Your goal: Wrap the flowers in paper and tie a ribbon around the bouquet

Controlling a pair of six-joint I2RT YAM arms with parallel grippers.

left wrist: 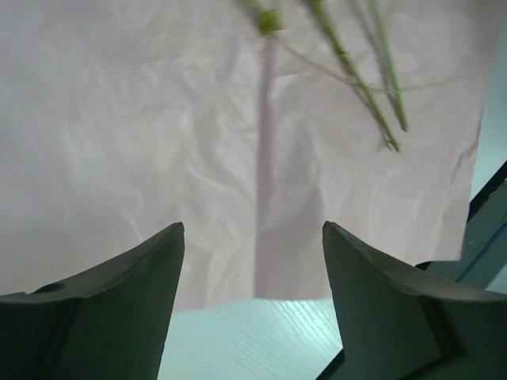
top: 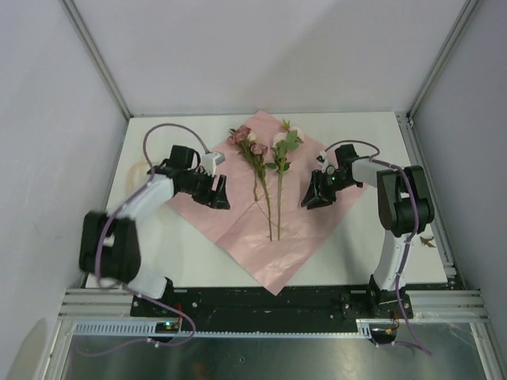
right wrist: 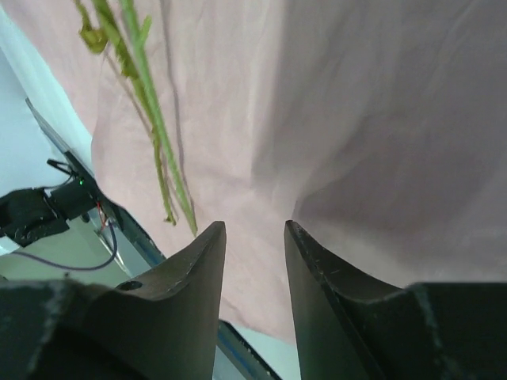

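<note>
Since the flowers [top: 279, 162] are lying mid-sheet on the pink paper [top: 238, 229], stems pointing at the near corner, I'm thinking pinch the side corners low and fold inward gently. Left gripper [top: 222, 198] is hovering wide open, right gripper [top: 310, 199] is sitting narrow, gripping nothing.

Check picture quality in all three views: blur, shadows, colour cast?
Top external: light is soft and even, flowers and paper read clearly, but the elbow of the left arm looks smeared. Left wrist: paper is washed pale with a dark vertical streak, the table is tinted teal, and the stems are soft. Right wrist: the paper's right half is shadowed; the near fingers are dark.
</note>
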